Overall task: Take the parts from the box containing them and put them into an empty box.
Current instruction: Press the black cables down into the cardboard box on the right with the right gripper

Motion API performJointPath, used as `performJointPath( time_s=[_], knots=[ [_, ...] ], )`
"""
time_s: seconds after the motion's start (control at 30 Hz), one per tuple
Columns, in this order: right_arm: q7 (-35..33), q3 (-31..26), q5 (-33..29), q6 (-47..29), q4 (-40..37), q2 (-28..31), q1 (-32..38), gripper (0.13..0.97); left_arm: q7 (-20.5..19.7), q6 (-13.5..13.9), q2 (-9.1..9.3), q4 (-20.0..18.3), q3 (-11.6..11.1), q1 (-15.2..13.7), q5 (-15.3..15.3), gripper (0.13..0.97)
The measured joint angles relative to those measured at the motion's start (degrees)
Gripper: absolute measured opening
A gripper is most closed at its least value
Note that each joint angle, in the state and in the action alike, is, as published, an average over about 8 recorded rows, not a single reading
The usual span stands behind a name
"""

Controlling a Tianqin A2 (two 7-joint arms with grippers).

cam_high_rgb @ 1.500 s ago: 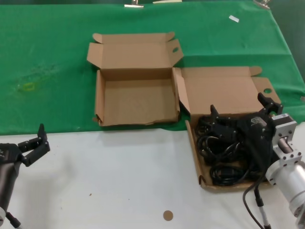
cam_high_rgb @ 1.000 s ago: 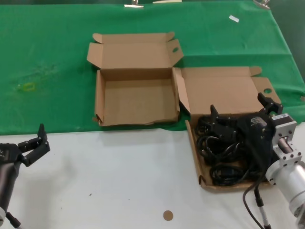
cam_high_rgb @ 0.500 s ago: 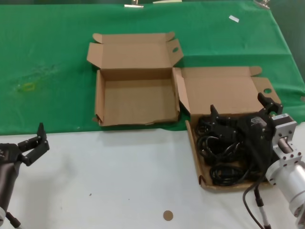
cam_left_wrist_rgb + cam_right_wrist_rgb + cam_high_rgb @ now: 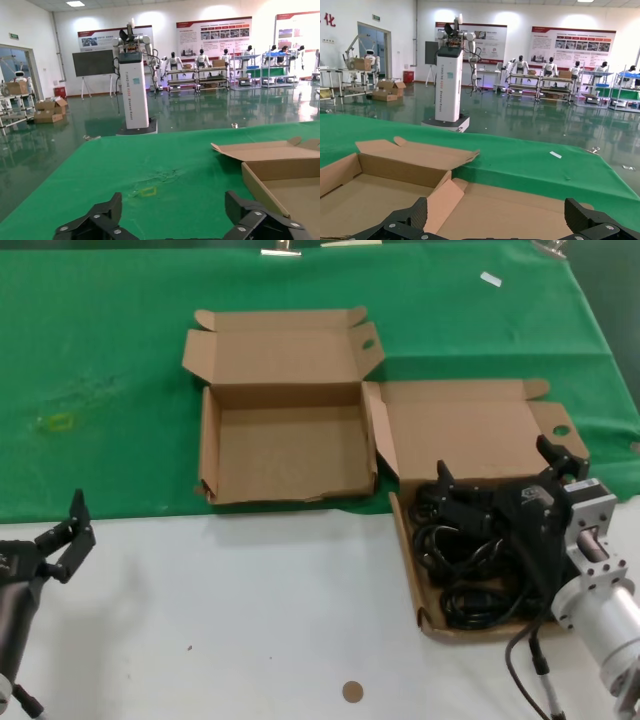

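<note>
Several coiled black parts (image 4: 462, 562) lie in the right-hand box containing them (image 4: 470, 425), its lid folded back. My right gripper (image 4: 496, 462) hangs open just over that pile, fingers spread wide, nothing between them. In the right wrist view the right gripper (image 4: 495, 222) faces the lid (image 4: 530, 207); the parts are hidden below it. The empty box (image 4: 285, 455) sits to the left, its front wall wavy; its flaps show as the empty box (image 4: 385, 180). My left gripper (image 4: 74, 528) waits open at the near left, over the white table; the left gripper (image 4: 172, 217) looks across the cloth.
A green cloth (image 4: 110, 360) covers the far half and white tabletop (image 4: 250, 620) the near half. A small brown disc (image 4: 352, 691) lies near the front edge. A white scrap (image 4: 490, 279) and a yellow mark (image 4: 58, 421) sit on the cloth.
My left gripper has begun to close. The right gripper has stayed in place over the parts. Boxes and parts have not moved.
</note>
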Motion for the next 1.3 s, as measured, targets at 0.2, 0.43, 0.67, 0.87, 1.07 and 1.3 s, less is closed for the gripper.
performJointPath(
  time_s=[0.2, 0.43, 0.67, 0.87, 1.07, 1.3],
  knots=[
    [-1.1, -3.84, 3.54, 3.64, 1.46, 3.38, 0.02, 0.966, 0.0, 0.0, 0.0, 0.0, 0.0, 0.0, 0.01, 0.711],
    [-3.91, -9.57, 10.93, 8.32, 3.2, 10.63, 0.61, 0.966, 0.0, 0.0, 0.0, 0.0, 0.0, 0.0, 0.01, 0.572],
    [-6.91, -16.27, 18.2, 10.49, 4.25, 20.39, 2.53, 0.966, 0.0, 0.0, 0.0, 0.0, 0.0, 0.0, 0.01, 0.418],
    [-9.99, -24.96, 24.05, 10.09, 5.57, 31.07, 7.25, 0.966, 0.0, 0.0, 0.0, 0.0, 0.0, 0.0, 0.0, 0.301],
    [-11.34, -32.88, 26.23, 6.6, 5.73, 40.18, 13.6, 0.966, 0.0, 0.0, 0.0, 0.0, 0.0, 0.0, 0.0, 0.215],
    [-8.06, -38.39, 20.87, -2.38, 4.83, 47.46, 20.52, 0.966, 0.0, 0.0, 0.0, 0.0, 0.0, 0.0, 0.0, 0.181]
  ],
)
